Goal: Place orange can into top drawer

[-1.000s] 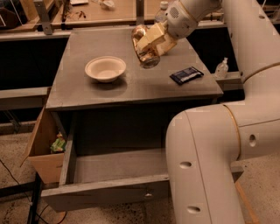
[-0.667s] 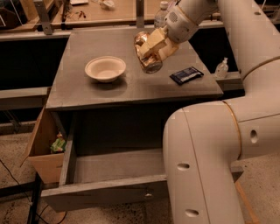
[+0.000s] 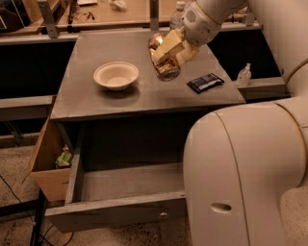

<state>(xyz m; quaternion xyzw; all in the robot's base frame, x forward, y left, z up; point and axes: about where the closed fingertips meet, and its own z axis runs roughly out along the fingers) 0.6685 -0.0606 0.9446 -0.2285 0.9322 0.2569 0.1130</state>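
Far left, cardboard box (image 3: 45,161) hangs at the table's side with something green (image 3: 63,157) inside it (can't tell what). Just right of the box, the top drawer (image 3: 106,216) is pulled out below the table (image 3: 144,98), small round knob (image 3: 163,214) on its front panel. On the tabletop, left of centre, a pale bowl (image 3: 116,75) sits upright. Right of the bowl and apart from it, the orange can (image 3: 167,70) is lifted over the tabletop, tilted, silver end down - not in the drawer. The gripper (image 3: 166,52) has it, yellowish fingers (image 3: 169,42) pinching the can's sides, the white arm (image 3: 211,19) coming in from upper right. Behind the arm, a clear bottle (image 3: 177,14) at the back edge. Right of the can, a dark flat packet (image 3: 205,82) lies on the table. Further right, a small bottle (image 3: 244,75) on a lower ledge. The robot's white body (image 3: 240,178) fills the lower right - covers the drawer's right end.
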